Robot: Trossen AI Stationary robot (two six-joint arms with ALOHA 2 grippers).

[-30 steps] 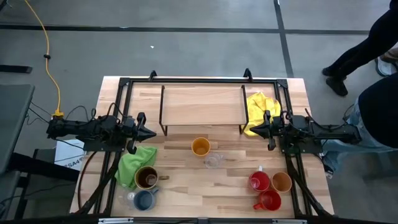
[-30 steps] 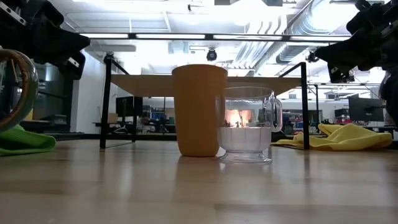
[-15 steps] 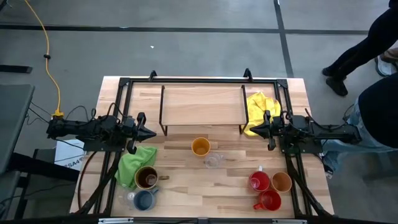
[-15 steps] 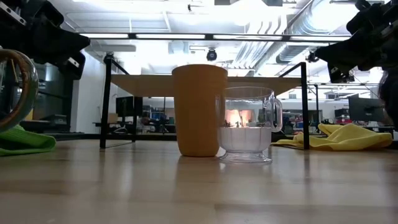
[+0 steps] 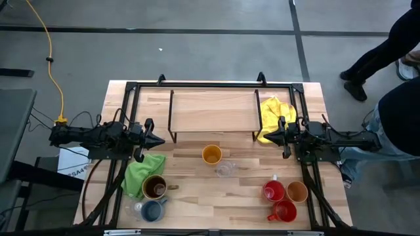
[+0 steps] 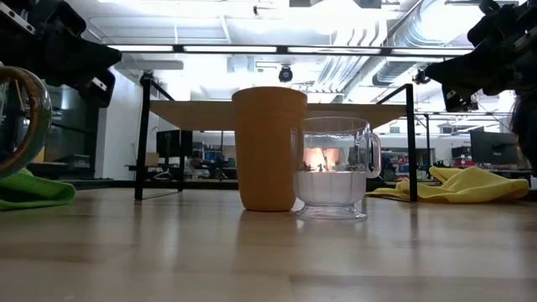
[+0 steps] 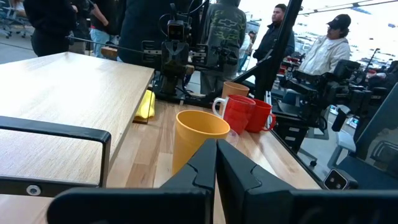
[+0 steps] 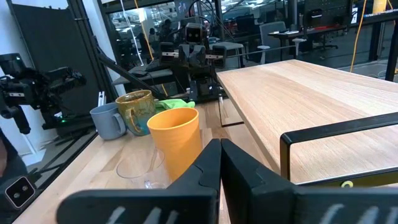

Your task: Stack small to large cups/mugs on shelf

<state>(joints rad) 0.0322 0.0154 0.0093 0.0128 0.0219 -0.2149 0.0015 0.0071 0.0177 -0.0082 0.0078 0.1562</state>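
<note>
The light-wood shelf (image 5: 213,110) stands on black legs at the table's far middle. A yellow-orange cup (image 5: 211,155) stands upright in the middle, a clear glass (image 5: 224,170) beside it. A brown mug (image 5: 155,187), a blue-grey mug (image 5: 153,210) and a second clear glass (image 5: 137,209) stand near left. Two red mugs (image 5: 273,191) (image 5: 285,212) and a tan cup (image 5: 297,191) stand near right. My left gripper (image 5: 161,139) is shut and empty left of the shelf. My right gripper (image 5: 264,137) is shut and empty right of the shelf.
A green cloth (image 5: 141,172) lies by the brown mug. A yellow cloth (image 5: 272,115) lies at the shelf's right end, under my right gripper. Black frame bars (image 5: 213,84) run along the table's far edge and sides. A person (image 5: 400,111) stands beyond the right edge.
</note>
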